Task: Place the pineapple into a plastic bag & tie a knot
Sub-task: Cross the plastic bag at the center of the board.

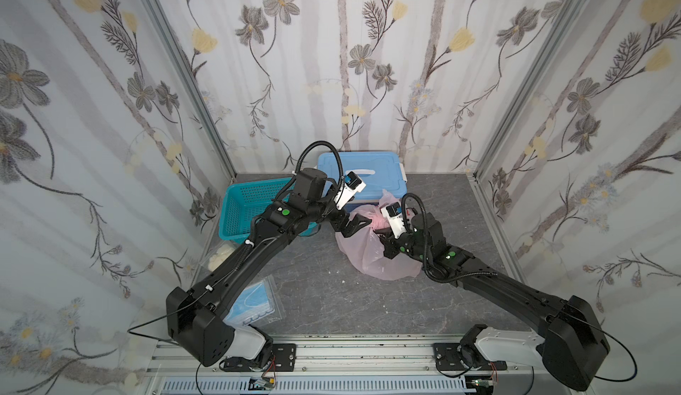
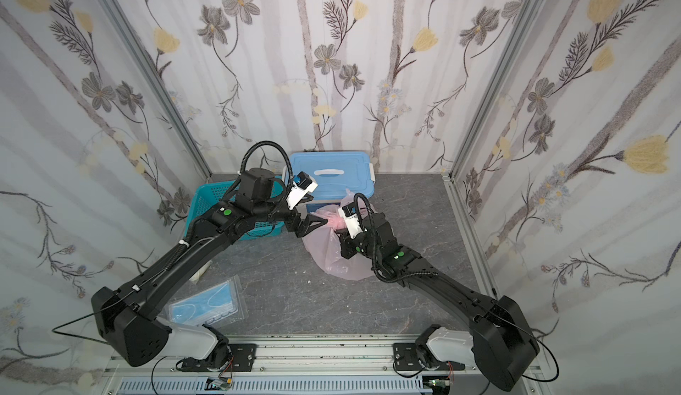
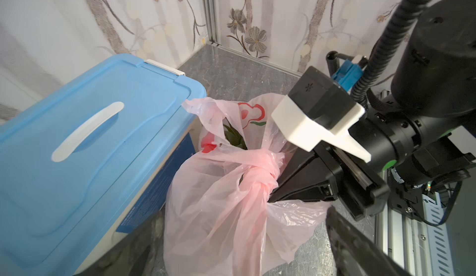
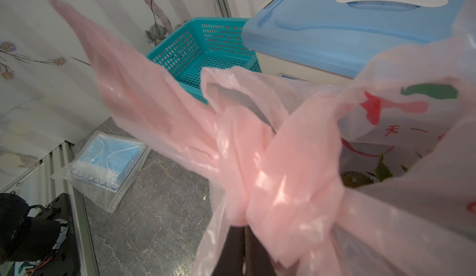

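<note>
In both top views the plastic bag point(image 1: 372, 260) is sitting mid-frame on the tabletop point(image 1: 313, 301), just beside the blue box point(image 1: 383, 164), with the knot point(image 1: 379, 222) lying between the two sets of jaws. The left jaws are gaping wide just left of it, gripping nothing.

In the left wrist view the right jaws are pinching shut on pink film right at the knot, with pineapple point(image 3: 233, 138) leaves poking up inside the bag behind.

In the right wrist view a loose handle end point(image 4: 116, 81) is trailing towards the upper left. For any tightening pull, I'd judge the left jaws are nearer it.
</note>
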Robot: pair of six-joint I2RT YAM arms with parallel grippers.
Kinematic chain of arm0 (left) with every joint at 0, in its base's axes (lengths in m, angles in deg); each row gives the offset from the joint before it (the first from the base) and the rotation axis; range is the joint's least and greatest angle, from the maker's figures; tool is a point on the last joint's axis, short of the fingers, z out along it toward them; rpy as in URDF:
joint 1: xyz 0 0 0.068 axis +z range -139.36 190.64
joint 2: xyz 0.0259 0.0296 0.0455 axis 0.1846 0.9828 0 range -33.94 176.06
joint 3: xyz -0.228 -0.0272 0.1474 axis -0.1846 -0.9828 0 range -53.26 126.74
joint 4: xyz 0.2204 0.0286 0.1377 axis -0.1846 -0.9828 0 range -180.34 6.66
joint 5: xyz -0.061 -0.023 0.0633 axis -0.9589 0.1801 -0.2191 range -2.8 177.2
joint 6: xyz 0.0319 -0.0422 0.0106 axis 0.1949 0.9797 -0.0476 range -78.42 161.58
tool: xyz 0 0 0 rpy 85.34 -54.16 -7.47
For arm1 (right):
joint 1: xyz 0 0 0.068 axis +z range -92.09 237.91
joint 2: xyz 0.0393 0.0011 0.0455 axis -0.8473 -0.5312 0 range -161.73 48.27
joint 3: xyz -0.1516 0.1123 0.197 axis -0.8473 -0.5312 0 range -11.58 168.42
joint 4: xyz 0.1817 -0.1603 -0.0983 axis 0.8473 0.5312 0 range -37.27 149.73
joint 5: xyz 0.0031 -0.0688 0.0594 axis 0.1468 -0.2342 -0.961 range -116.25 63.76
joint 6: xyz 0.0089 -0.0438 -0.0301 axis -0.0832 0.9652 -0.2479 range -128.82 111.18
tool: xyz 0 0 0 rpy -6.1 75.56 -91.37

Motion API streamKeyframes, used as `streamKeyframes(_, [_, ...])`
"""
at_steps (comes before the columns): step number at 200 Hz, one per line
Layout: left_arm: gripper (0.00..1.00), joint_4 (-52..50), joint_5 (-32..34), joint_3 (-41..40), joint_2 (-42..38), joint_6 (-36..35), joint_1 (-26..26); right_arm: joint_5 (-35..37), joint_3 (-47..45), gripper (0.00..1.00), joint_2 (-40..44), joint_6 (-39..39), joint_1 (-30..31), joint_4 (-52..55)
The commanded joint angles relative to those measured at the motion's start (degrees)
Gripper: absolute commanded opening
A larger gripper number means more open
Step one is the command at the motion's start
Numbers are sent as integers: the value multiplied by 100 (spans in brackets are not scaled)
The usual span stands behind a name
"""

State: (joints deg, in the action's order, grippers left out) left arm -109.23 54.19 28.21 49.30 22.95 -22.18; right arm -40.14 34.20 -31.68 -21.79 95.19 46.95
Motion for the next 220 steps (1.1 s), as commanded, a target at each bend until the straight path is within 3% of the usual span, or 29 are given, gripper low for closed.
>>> streamKeyframes(1, [100,-564,-377,506,434,-250,-26,-97,-5,0,31,58,-1,-328])
streamKeyframes(28, [100,-854,-364,960,894,-302,-32,-127,-4,0,16,48,-1,-370])
streamKeyframes(48, [85,-1095,-544,1221,1182,-330,-36,-127,-8,0,-4,40,-1,-403])
streamKeyframes(60, [82,-1208,-730,1325,1334,-347,-36,-127,-5,0,-21,48,6,-406])
streamKeyframes(105, [81,-1389,-1010,1467,1654,-365,-46,-143,0,0,-36,48,-1,-415])
streamKeyframes(121, [70,-1549,-1023,1591,1803,-418,-49,-148,-5,0,-33,49,-1,-422])
streamKeyframes(141, [41,-1613,-1031,1644,1878,-527,-47,-136,-24,0,-30,41,-10,-435])
streamKeyframes(180, [12,-1691,-1196,1644,1866,-632,-43,-164,-24,0,-40,14,-23,-366])
streamKeyframes(193, [10,-1675,-1207,1628,1833,-611,-53,-260,5,8,12,14,-36,-255])
streamKeyframes(220, [0,-1478,-1100,1504,1750,-532,-84,-691,173,36,382,23,-32,319])
